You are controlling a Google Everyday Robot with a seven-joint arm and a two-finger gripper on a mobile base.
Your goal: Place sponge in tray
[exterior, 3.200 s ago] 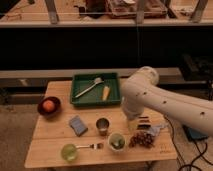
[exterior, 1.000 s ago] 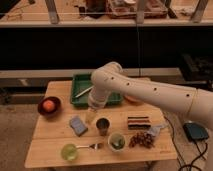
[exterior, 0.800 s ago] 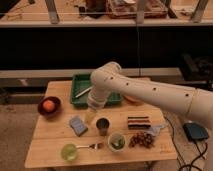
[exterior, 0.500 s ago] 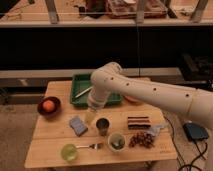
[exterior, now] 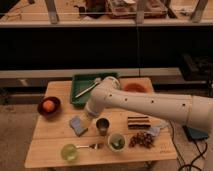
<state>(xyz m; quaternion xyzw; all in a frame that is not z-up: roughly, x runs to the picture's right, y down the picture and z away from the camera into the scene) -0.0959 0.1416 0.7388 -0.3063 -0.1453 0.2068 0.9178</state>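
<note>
The blue-grey sponge (exterior: pixel 78 125) lies flat on the wooden table (exterior: pixel 50 137), left of the metal cup (exterior: pixel 102 126). The dark green tray (exterior: pixel 83 93) stands at the back of the table, with a pale utensil (exterior: pixel 89 89) lying in it. My white arm (exterior: pixel 150 105) reaches in from the right, across the tray's right part. My gripper (exterior: pixel 88 116) is at the arm's lower left end, just above and to the right of the sponge, between the sponge and the tray's front edge. It holds nothing that I can see.
A dark bowl with an orange fruit (exterior: pixel 48 106) sits at the left. An orange bowl (exterior: pixel 134 87) is behind the arm. A brown striped block (exterior: pixel 138 121), brown nuts (exterior: pixel 142 139), a small bowl (exterior: pixel 116 142), a fork (exterior: pixel 90 146) and a green cup (exterior: pixel 69 151) fill the front.
Since 3.2 s ago my arm has swung from the table's right side to the left, over the tray and down toward the sponge. Over the last second it has kept moving.
</note>
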